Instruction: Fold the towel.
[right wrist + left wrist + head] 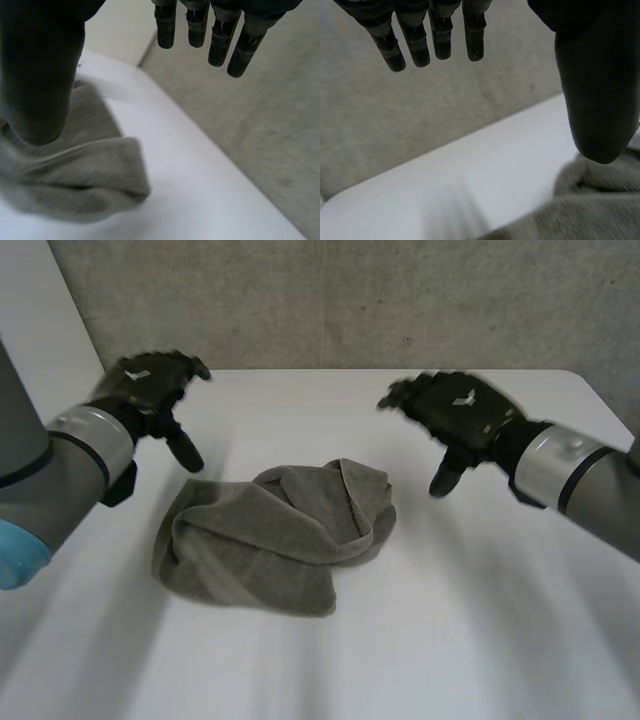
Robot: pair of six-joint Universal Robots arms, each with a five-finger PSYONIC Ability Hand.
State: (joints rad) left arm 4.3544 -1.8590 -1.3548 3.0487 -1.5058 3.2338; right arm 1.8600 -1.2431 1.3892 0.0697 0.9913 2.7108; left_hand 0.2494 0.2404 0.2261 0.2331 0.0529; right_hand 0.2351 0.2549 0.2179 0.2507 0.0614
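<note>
While the towel (275,540) lies in a loose heap, no fold is made yet. I judge the task to be at its start: nothing neat shows, and all the flattening and folding is left to do. The towel sits near the middle of the white table (480,640), a little to the left, between the two hands and nearer than both. It is grey, thick and soft-looking, bunched into a rounded lump with rolled ridges and a deep crease across its top. One corner lies free at its near side, right of its middle, and a flatter band shows along its near left side. The left hand (150,385) hovers above the table just beyond the towel's far left side, fingers straight and apart from the thumb, holding nothing. The right hand (455,410) hovers to the far right of the towel, likewise spread, thumb pointing down, empty. Neither hand touches the towel. In my judgement the heap must be spread flat before any fold can be made.
</note>
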